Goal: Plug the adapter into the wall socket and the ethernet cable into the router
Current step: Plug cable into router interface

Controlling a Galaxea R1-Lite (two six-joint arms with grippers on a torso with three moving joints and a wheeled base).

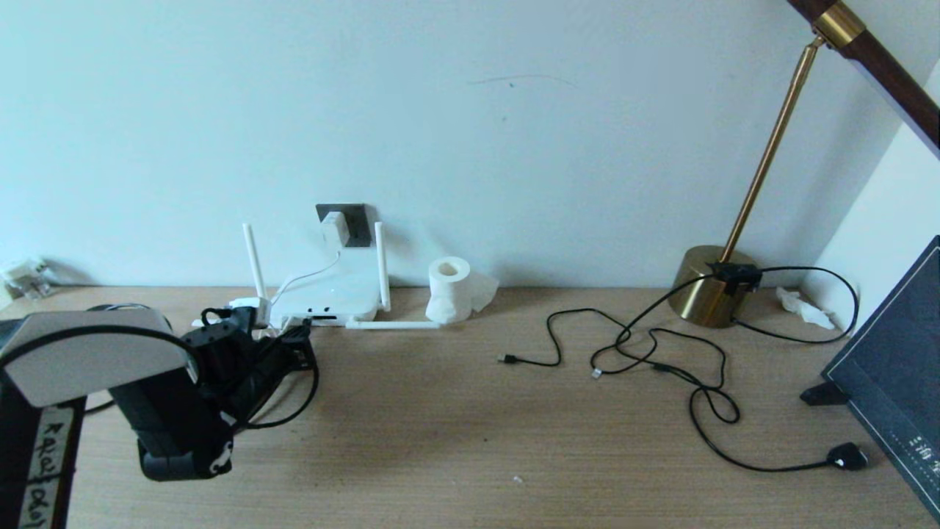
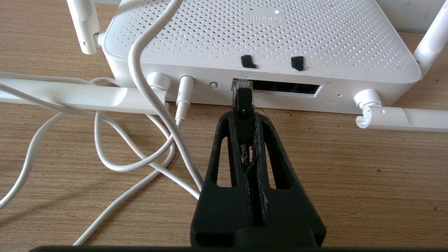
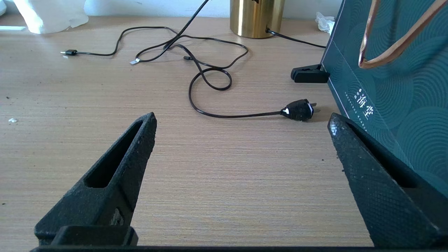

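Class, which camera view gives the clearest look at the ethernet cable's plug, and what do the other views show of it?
The left wrist view: the ethernet cable plug, held in the left gripper, sits at the router port row. The head view shows only the cable looping by that gripper, the plug hidden. The right wrist view shows none of it.

A matt, fine-grained wood-look surface is shown on the desk (image 3: 224, 182). Smooth white plastic, perforated with small holes on top, is seen on the router (image 2: 262, 38). Rough, grainy black plastic is shown on the right gripper (image 3: 241, 122) fingers. Polished brass-coloured metal is seen on the lamp base (image 3: 257, 17). Soft white paper forms the toilet roll (image 1: 449, 290).
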